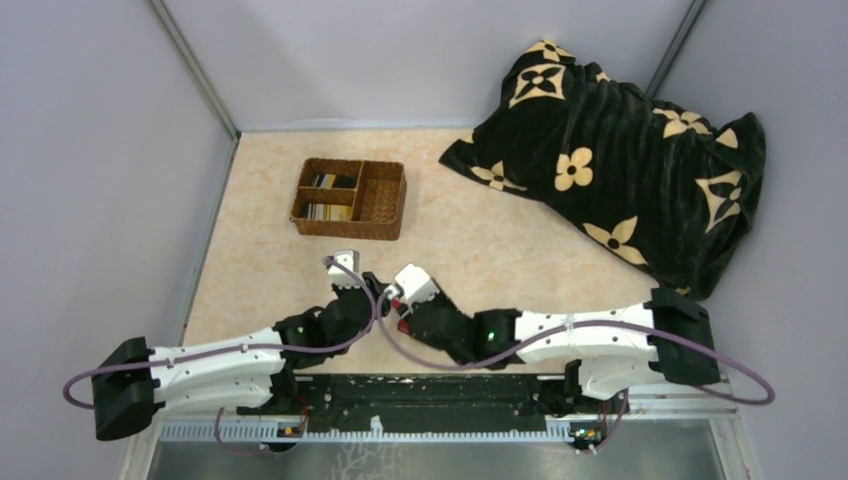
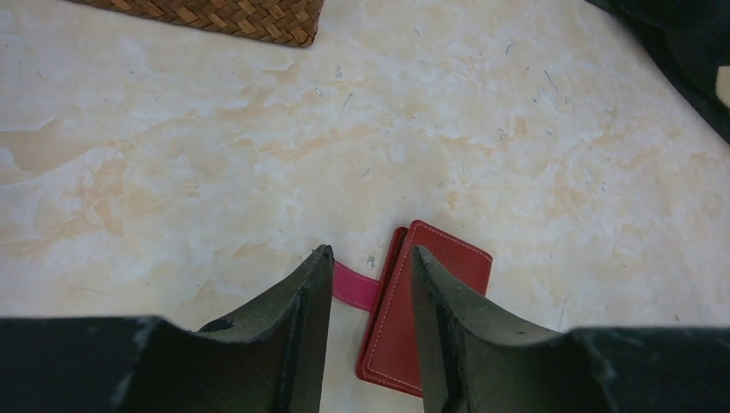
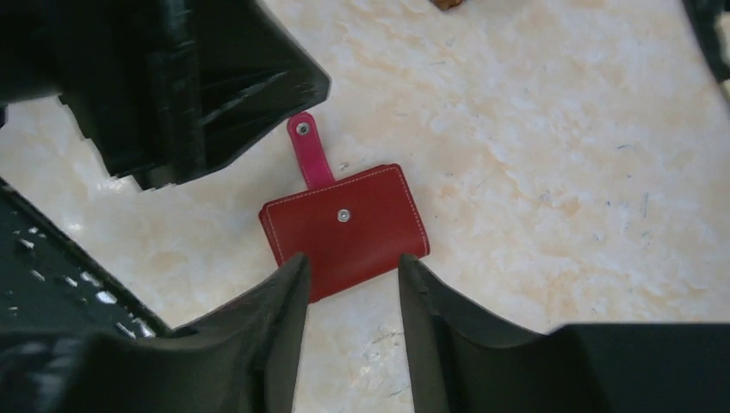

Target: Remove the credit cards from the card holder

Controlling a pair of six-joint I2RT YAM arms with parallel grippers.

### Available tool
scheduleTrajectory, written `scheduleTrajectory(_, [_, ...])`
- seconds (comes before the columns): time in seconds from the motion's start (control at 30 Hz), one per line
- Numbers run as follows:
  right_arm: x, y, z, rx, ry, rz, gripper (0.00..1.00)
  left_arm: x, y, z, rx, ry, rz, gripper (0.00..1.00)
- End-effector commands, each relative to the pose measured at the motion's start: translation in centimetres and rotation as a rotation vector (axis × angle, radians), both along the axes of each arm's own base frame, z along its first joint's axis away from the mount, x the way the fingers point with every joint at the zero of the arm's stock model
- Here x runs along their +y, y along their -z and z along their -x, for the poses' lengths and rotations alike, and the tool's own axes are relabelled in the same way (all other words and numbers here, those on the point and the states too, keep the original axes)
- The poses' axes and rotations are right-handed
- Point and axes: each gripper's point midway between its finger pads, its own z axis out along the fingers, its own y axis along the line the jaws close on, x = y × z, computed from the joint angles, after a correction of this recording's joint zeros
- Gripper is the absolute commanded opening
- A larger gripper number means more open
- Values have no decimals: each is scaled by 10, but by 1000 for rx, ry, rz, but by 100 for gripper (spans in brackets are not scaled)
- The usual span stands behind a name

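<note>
The red card holder (image 3: 344, 228) lies closed and flat on the marbled table, its pink snap tab (image 3: 308, 151) unfastened and sticking out sideways. My right gripper (image 3: 353, 258) hovers open over the holder's near edge with nothing between its fingers. My left gripper (image 2: 370, 251) is open too, its fingers straddling the holder's (image 2: 456, 267) tab side, gripping nothing. In the top view both grippers meet over the holder (image 1: 402, 326), hiding most of it. Several credit cards (image 1: 330, 183), dark and striped, lie in the wicker basket's left compartments.
The brown wicker divided basket (image 1: 385, 200) stands at the back left of the table; its corner (image 2: 241, 17) shows in the left wrist view. A black cloth with cream flowers (image 1: 620, 150) is heaped at the back right. Grey walls enclose the table.
</note>
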Motion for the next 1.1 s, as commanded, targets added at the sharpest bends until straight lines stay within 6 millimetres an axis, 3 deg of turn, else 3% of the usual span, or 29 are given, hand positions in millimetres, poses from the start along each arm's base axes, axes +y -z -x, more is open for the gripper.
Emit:
scheduleTrajectory(0.0, [-17, -25, -9, -342, 241, 92, 34, -9, -14, -7, 6, 25, -12, 45])
scheduleTrajectory(0.03, [-25, -25, -11, -389, 303, 109, 29, -11, -15, -10, 20, 29, 3, 45])
scheduleTrajectory(0.13, [-41, -18, -14, -425, 406, 96, 27, -4, -4, -26, 139, 28, 63, 45])
scheduleTrajectory(0.23, [-33, 0, -9, -379, 316, 94, 29, 1, 5, -38, 225, 80, 142, 45])
scheduleTrajectory(0.37, [0, 17, 9, -252, 156, 20, 26, 9, 9, -48, 271, 73, 172, 45])
scheduleTrajectory(0.53, [36, 37, 45, -164, 47, -12, 0, 16, 17, -59, 346, 69, 268, 45])
scheduleTrajectory(0.67, [63, 68, 73, -91, -27, -4, 0, 21, 7, -64, 316, 58, 270, 45])
scheduleTrajectory(0.77, [76, 79, 89, -21, -67, -41, 0, 25, 2, -68, 300, 44, 261, 46])
scheduleTrajectory(0.87, [73, 89, 94, 27, -60, -62, 0, 25, -1, -68, 293, 47, 263, 46])
scheduleTrajectory(1.07, [37, 118, 77, 115, 62, -14, 0, 28, -5, -68, 277, 38, 273, 46])
